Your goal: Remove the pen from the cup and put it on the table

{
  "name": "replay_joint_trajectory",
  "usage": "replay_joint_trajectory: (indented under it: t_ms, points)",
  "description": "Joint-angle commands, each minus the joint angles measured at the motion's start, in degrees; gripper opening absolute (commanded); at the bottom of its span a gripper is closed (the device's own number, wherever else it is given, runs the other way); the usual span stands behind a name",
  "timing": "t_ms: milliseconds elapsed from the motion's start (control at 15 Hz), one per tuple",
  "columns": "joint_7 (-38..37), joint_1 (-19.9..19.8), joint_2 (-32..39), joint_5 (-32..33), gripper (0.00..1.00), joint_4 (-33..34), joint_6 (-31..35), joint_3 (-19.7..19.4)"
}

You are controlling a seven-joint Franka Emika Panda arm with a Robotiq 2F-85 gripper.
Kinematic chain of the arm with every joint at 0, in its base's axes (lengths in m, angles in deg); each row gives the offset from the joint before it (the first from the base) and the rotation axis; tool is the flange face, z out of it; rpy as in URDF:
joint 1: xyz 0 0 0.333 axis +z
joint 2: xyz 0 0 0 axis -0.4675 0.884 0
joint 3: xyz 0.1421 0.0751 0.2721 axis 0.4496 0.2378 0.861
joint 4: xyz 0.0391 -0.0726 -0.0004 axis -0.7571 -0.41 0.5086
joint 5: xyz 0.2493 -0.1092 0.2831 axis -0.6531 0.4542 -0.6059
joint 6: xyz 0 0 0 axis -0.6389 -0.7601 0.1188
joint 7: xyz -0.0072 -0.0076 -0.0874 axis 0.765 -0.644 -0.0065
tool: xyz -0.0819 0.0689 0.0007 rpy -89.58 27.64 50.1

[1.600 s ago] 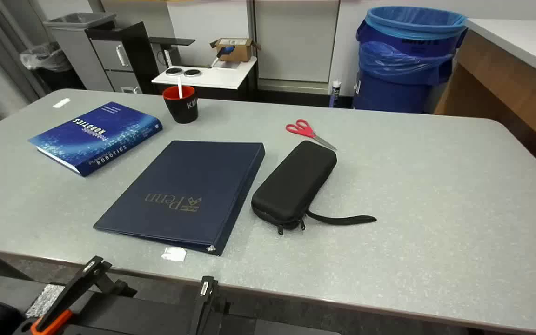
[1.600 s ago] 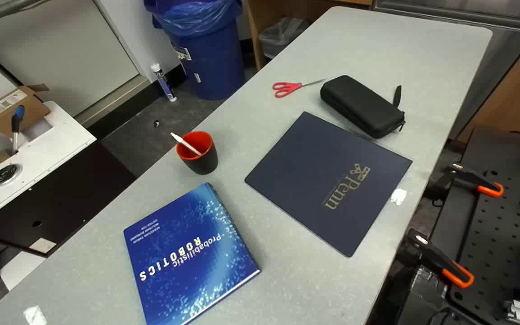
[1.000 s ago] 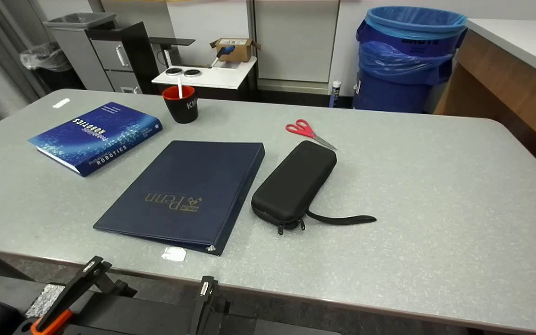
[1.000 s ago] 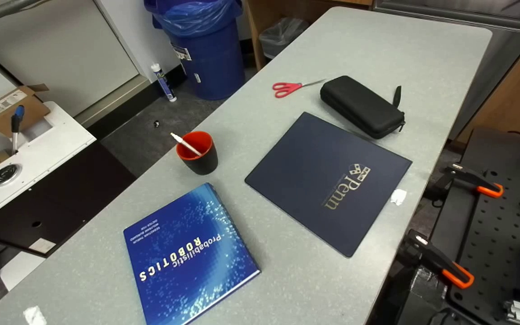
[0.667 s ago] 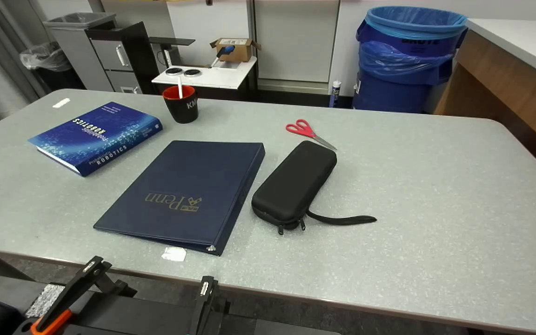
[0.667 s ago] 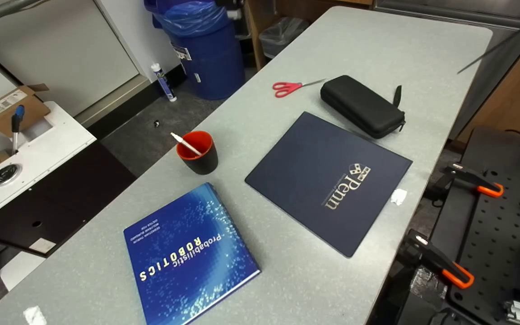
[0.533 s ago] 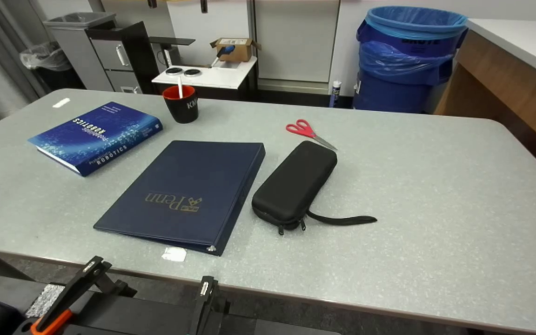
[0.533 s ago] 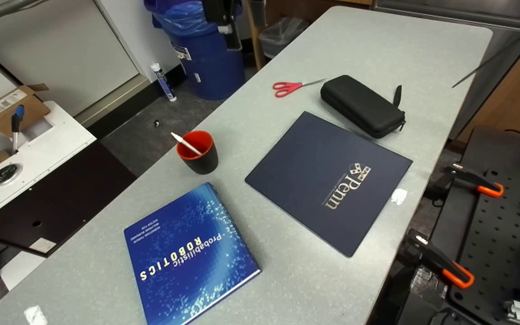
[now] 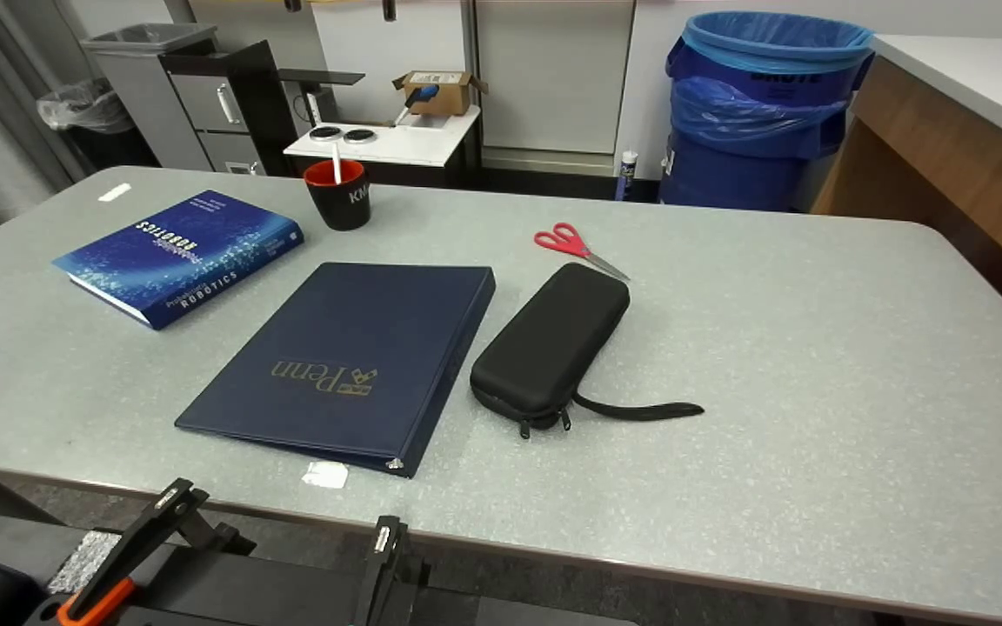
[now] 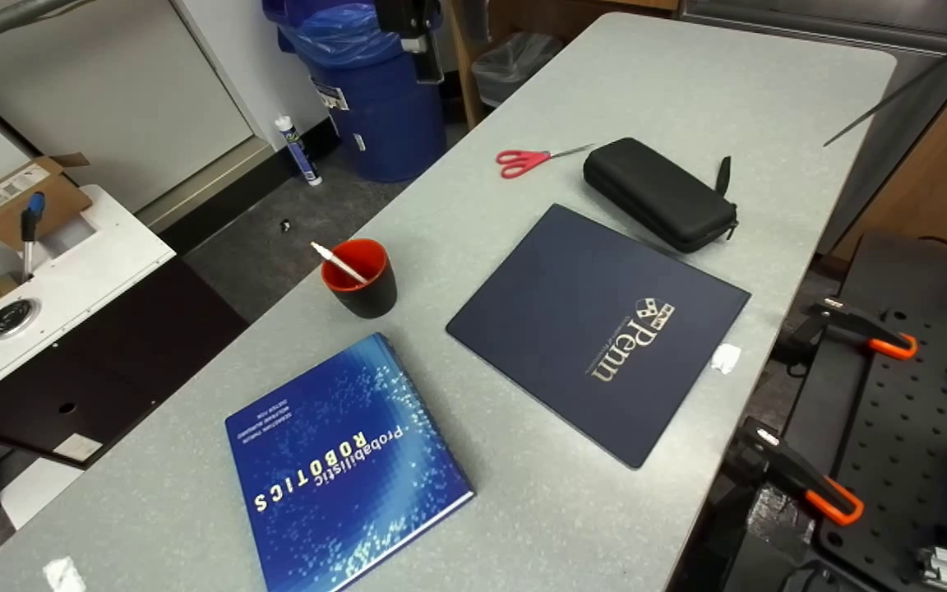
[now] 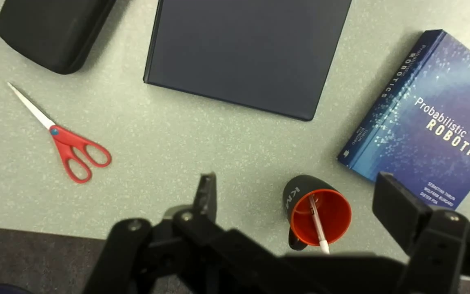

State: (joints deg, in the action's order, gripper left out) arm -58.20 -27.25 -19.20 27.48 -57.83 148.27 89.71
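The black cup with a red inside stands upright on the table in both exterior views (image 9: 343, 207) (image 10: 375, 298) and in the wrist view (image 11: 338, 214). The thin white pen (image 9: 337, 163) leans in the cup with its upper end above the rim; it also shows in an exterior view (image 10: 340, 264) and in the wrist view (image 11: 319, 224). The light-grey table (image 9: 771, 391) (image 11: 227, 147) carries everything. My gripper (image 11: 296, 179) is open and empty, high above the cup, which appears between the spread fingers. Only fingertips show at the top edge of an exterior view (image 9: 341, 7).
The blue robotics book (image 9: 179, 256) lies close to the cup. A dark blue binder (image 9: 344, 356), a black case (image 9: 549, 339) and red-handled scissors (image 9: 579, 248) also lie on the table. A blue bin (image 10: 395, 115) stands beyond the table's edge.
My open gripper has come into view at the top of both exterior views, lowered, then risen very slightly. The pen, the cup and the other things have not moved.
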Motion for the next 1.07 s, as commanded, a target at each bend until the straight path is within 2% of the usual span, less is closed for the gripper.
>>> replay_joint_trajectory:
  t_ms: [0,533,867,933,1000]
  points:
    - [-5.7,1.4,12.0,2.2,1.00,11.8,-0.2,1.0]
    - [-13.0,8.2,32.9,7.6,1.00,33.2,-3.7,1.6]
    - [-15.0,11.5,41.7,9.2,1.00,45.4,-7.6,1.5]
    - [-14.0,10.7,37.2,8.5,1.00,37.0,-3.2,1.9]
    - [-14.1,11.1,38.6,8.5,1.00,39.1,-4.3,1.9]
